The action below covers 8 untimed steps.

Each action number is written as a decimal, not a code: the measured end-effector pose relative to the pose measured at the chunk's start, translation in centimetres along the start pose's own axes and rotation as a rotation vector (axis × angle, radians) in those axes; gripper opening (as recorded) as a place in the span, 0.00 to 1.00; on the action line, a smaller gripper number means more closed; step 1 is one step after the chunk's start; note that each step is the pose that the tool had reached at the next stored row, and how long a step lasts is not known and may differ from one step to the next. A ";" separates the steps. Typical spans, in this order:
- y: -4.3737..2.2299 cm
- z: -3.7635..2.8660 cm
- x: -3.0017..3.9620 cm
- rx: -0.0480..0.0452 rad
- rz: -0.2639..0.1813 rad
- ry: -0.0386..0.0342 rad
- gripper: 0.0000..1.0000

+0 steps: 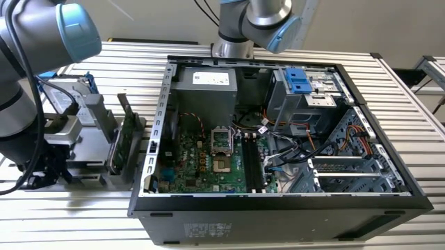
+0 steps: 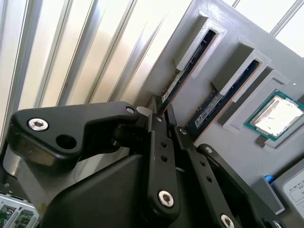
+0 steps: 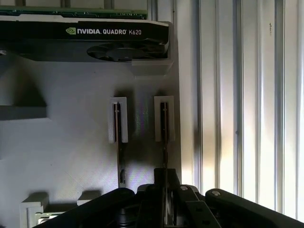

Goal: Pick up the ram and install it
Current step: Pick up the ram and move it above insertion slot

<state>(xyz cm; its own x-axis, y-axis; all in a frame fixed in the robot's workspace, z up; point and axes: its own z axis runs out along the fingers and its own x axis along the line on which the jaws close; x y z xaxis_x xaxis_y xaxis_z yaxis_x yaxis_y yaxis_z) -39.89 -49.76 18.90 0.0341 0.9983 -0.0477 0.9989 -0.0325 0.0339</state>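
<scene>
The gripper (image 3: 165, 176) is narrowed onto the edge of the ram (image 3: 164, 128), its fingers pinching the stick from both sides. The ram sits in its slot in the grey holder (image 3: 71, 156), the slot just beside the slatted table (image 3: 237, 118). A second stick (image 3: 118, 142) stands in the neighbouring slot, with a graphics card (image 3: 85, 33) farther along. In the exterior view the holder lies at the exterior view's left of the open computer case (image 1: 158, 130).
</scene>
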 end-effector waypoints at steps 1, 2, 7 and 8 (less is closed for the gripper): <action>0.00 0.00 0.00 0.0000 0.000 0.0000 0.00; 0.00 0.00 -0.01 0.0000 0.000 0.0000 0.00; 0.00 0.03 -0.09 0.0000 0.000 0.0000 0.00; 0.00 0.03 -0.09 0.0000 0.000 0.0000 0.00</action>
<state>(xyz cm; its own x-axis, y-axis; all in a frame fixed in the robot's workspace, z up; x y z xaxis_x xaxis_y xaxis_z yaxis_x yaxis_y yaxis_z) -39.89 -49.84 18.88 0.0341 0.9983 -0.0477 0.9989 -0.0325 0.0339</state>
